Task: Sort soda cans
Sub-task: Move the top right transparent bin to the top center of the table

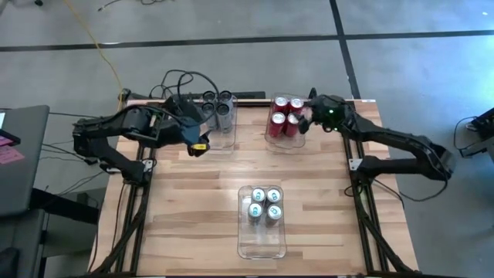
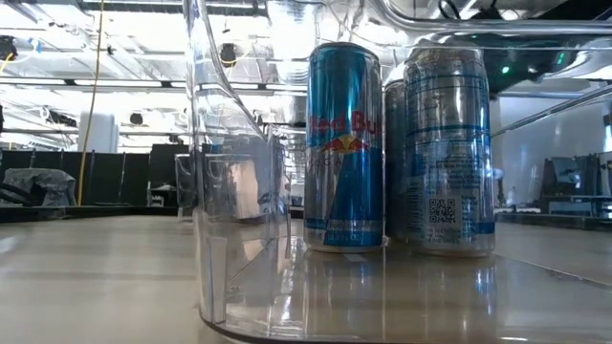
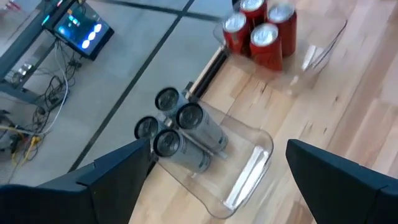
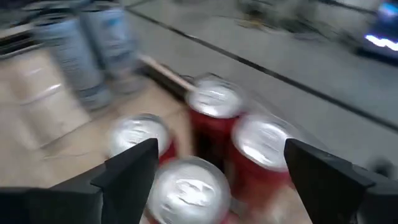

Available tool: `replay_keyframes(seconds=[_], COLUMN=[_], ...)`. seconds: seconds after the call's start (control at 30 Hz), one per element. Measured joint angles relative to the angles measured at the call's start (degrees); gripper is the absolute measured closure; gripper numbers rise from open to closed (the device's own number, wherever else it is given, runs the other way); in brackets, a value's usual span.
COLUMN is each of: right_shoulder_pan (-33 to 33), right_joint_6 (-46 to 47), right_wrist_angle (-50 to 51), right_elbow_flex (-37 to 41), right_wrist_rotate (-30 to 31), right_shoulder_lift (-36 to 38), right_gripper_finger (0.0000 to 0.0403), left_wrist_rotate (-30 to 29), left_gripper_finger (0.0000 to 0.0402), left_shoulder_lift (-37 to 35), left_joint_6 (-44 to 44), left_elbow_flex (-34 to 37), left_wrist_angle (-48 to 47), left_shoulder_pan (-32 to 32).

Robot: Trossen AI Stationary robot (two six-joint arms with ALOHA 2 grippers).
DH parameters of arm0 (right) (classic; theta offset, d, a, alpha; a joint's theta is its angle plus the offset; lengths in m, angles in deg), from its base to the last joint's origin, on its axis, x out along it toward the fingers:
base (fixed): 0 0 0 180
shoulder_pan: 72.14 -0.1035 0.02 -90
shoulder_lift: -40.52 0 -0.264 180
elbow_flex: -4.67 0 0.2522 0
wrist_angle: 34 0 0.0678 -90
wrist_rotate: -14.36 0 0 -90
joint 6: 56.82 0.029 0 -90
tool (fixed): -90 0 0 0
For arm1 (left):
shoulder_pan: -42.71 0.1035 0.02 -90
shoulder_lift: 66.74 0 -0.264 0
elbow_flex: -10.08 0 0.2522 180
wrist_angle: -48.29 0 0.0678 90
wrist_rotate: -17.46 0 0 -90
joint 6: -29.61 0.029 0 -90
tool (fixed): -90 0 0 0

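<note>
Several red soda cans (image 1: 285,116) stand upright in a clear bin (image 1: 272,137) at the far right. My right gripper (image 4: 221,152) hovers open just above their silver tops (image 4: 214,98), at the bin's right side (image 1: 307,116). Several dark grey cans (image 3: 180,130) stand in a clear bin (image 3: 249,177) at the far left. My left gripper (image 3: 219,149) hangs open high above that bin's near side (image 1: 199,137). Several silver-blue cans (image 1: 263,204) stand in a third clear bin (image 1: 261,241) near the front, and also show close up in the low view (image 2: 344,143).
Bare wooden tabletop (image 1: 185,201) lies between the three bins. Cables (image 1: 181,81) trail off the far left edge. The near bin's clear wall (image 2: 229,191) fills much of the low view.
</note>
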Motion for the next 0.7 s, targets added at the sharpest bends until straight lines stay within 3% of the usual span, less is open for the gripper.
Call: replay_keyframes(seconds=[0.13,0.33,0.53,0.7], right_shoulder_pan=[2.74,7.35,10.56,12.70], right_joint_6=[7.58,15.55,20.58,21.58], right_wrist_angle=[6.91,12.95,16.18,15.88], right_elbow_flex=[0.00,0.00,0.04,0.04], right_wrist_rotate=[6.41,6.85,6.85,6.84], right_shoulder_lift=[4.04,4.78,-1.29,-8.28], right_gripper_finger=[0.0045,0.0090,0.0178,0.0288], left_wrist_rotate=[1.38,5.06,8.00,8.25], left_gripper_finger=[0.0031,0.0031,0.0031,0.0031], left_shoulder_lift=[-2.25,-6.51,-12.13,-18.66], left_joint_6=[-1.62,-1.61,-2.33,-6.59], left_elbow_flex=[8.00,22.83,38.12,49.88], left_wrist_angle=[2.49,14.35,24.78,27.51], left_shoulder_pan=[0.30,0.36,0.36,0.34])
